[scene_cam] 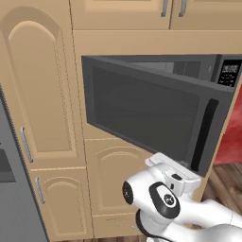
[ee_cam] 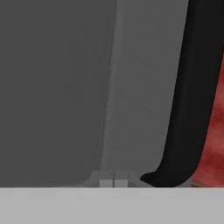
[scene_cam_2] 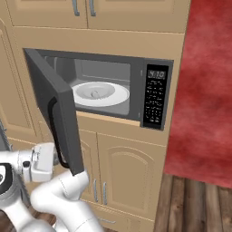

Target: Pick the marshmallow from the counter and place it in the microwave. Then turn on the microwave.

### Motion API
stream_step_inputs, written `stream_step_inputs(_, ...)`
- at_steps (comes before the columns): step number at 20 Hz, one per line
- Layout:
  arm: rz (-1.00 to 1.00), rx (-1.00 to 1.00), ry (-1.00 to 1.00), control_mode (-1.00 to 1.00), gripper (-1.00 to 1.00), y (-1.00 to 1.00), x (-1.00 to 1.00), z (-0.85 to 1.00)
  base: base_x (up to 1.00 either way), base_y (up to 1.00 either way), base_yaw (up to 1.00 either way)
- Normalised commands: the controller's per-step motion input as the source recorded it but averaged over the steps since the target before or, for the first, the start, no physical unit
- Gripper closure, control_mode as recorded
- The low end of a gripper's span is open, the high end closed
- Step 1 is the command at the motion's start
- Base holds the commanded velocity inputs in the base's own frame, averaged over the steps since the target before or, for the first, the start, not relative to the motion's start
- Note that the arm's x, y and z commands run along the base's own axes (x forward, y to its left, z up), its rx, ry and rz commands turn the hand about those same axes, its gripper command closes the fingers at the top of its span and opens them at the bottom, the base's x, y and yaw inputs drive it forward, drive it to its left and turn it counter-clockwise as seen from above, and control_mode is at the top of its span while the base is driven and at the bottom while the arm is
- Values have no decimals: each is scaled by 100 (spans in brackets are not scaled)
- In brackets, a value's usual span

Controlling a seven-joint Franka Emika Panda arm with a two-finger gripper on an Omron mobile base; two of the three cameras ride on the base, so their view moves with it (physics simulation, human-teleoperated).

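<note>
The microwave (scene_cam_2: 136,63) is built into tan cabinets, and its door (scene_cam_2: 54,104) stands swung out to the left. On the white round plate (scene_cam_2: 115,96) inside lies the marshmallow (scene_cam_2: 95,94), a tiny pale lump. My gripper (ee_cam: 113,180) is shut with nothing in it. It sits low against the door's outer face, just beside the black vertical handle (ee_cam: 188,100). In the left base view the hand (scene_cam: 171,171) is under the door's lower right corner. The black button panel (scene_cam_2: 155,97) is on the microwave's right. The counter is out of view.
Tan cabinet doors with silver handles (scene_cam_2: 97,190) lie below the microwave, and more cabinets (scene_cam: 42,104) stand to its left. A red wall (scene_cam_2: 204,86) rises at the right over a dark wooden floor (scene_cam_2: 199,204). A grey appliance edge (scene_cam: 9,189) borders the far left.
</note>
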Motion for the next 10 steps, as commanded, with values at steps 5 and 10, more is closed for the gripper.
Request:
stream_step_inputs(5, 5, -3, -4, -100, 100, 1, 30, 12, 0, 0, 0)
stream_step_inputs(10, 6, -2, -2, -100, 100, 0, 32, 8, 0, 0, 0)
